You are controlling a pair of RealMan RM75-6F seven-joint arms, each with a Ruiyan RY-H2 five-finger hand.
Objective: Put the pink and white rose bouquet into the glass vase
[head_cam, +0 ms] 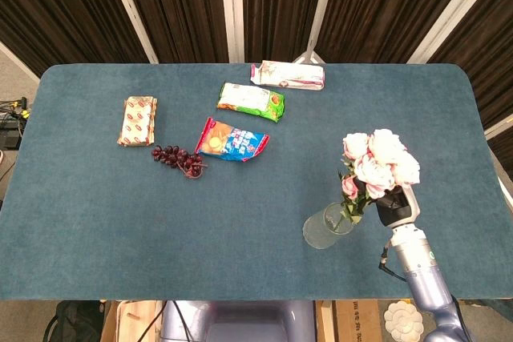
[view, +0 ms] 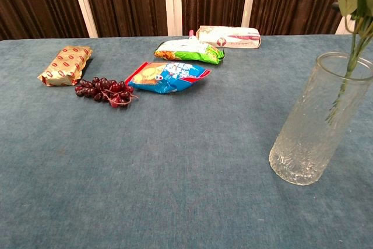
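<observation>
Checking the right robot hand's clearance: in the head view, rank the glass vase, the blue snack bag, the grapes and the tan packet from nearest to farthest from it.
From the right robot hand:
1. Glass vase, just to its left.
2. Blue snack bag, mid-table.
3. Grapes, left of the bag.
4. Tan packet, far left.

One glass vase (head_cam: pixel 326 227) standing on one table (head_cam: pixel 96 206). One rose bouquet (head_cam: pixel 374 167) showing. Four snack packets lying: tan (head_cam: pixel 137 120), blue-red (head_cam: pixel 232 140), green (head_cam: pixel 251 101), white-pink (head_cam: pixel 288 74). One grape bunch (head_cam: pixel 178 157) lying. One hand (head_cam: pixel 396 205) showing.
</observation>
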